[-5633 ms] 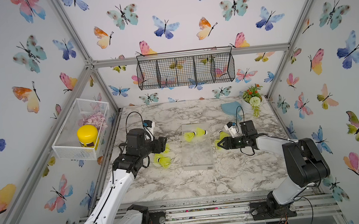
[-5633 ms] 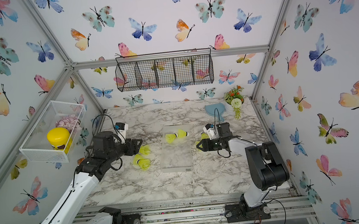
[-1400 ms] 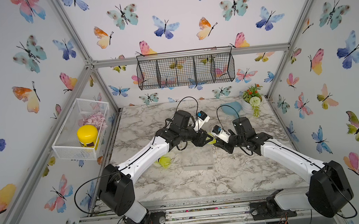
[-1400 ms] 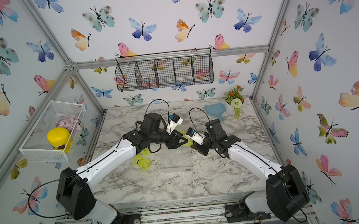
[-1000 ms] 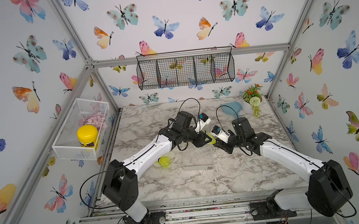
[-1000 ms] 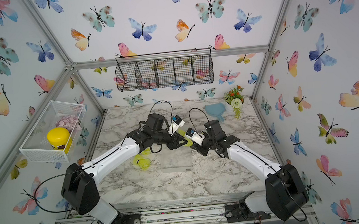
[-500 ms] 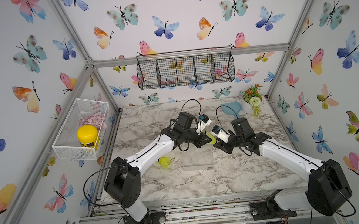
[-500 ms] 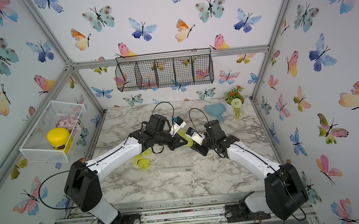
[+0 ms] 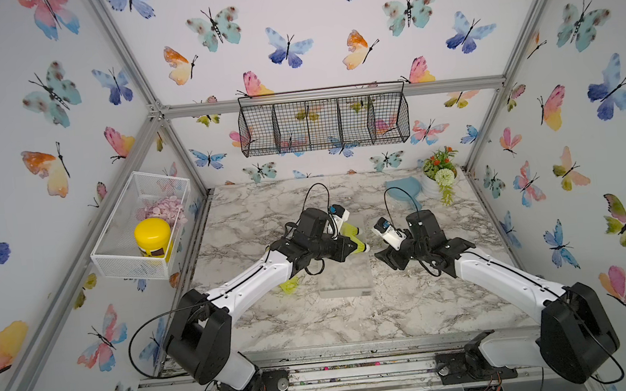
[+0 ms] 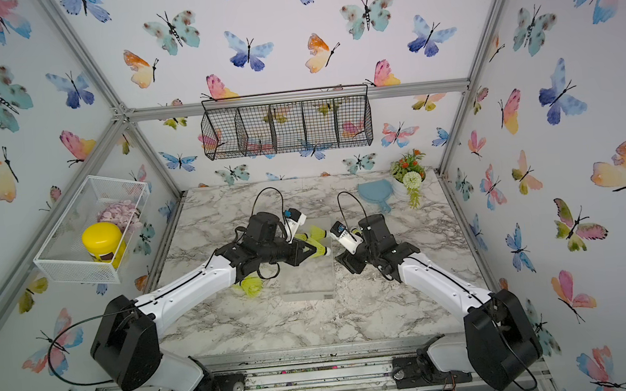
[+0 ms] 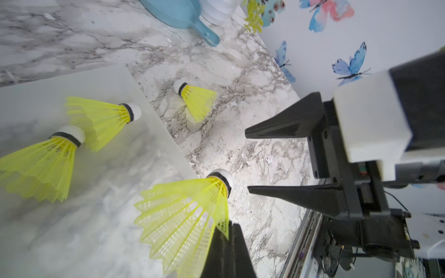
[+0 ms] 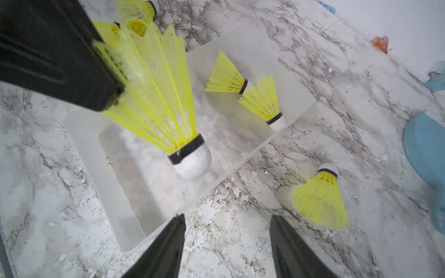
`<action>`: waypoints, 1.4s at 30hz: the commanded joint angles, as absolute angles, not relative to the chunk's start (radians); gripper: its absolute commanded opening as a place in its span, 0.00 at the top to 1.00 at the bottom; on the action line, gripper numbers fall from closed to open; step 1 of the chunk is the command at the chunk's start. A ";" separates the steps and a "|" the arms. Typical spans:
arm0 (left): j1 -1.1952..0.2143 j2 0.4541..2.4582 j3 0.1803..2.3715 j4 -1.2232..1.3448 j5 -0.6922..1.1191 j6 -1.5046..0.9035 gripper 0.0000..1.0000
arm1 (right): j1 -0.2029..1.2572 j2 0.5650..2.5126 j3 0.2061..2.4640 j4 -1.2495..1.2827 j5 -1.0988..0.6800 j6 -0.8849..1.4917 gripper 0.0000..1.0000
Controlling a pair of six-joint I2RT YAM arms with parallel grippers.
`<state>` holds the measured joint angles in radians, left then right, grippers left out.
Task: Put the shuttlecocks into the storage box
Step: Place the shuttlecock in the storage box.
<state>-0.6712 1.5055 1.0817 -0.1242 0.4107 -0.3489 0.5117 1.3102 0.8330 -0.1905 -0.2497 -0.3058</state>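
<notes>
The left gripper (image 9: 351, 249) is clenched on the skirt edge of a neon yellow-green plastic shuttlecock (image 9: 359, 247) with a black band and white rounded tip. It holds this shuttlecock in the air above the right side of the clear frosted rectangular plastic storage box (image 9: 346, 278), tip pointing right, with the box floor visible under the tip in the right wrist view (image 12: 163, 101). The box lies in the middle of the grey-veined marble tabletop (image 9: 314, 320) with its long side running near to far.

Two more yellow-green shuttlecocks lie on their sides inside the box at its far end, touching each other (image 11: 103, 118) (image 11: 41, 168). They also show in both top views (image 10: 313, 235).

A further shuttlecock (image 12: 320, 199) rests on the tabletop just right of the box, outside it. A small cluster of loose shuttlecocks (image 10: 251, 285) lies on the table left of the box, partly hidden under the left arm, so their number cannot be told.

The right gripper (image 9: 385, 261) hangs just right of the box, facing the held shuttlecock. Its jaws are spread apart and released, with nothing between them (image 12: 226, 216).

A pale blue plastic scoop (image 9: 402, 192) and a small potted artificial plant (image 9: 439, 172) stand at the far right of the table.
</notes>
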 commanded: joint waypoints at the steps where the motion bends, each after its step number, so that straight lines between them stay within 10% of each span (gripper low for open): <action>1: -0.648 1.466 1.036 -0.050 0.346 -0.464 1.00 | 0.515 1.294 0.824 -0.141 -0.166 -0.194 0.36; 42: -0.620 1.811 1.109 0.103 0.352 -0.554 1.00 | 0.505 1.640 0.908 -0.110 -0.408 0.214 0.57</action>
<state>-0.6281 1.7809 1.0878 0.0704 0.3611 -0.5415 0.5095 1.6241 0.8894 -0.1188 -0.3717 0.2157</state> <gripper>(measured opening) 0.031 0.430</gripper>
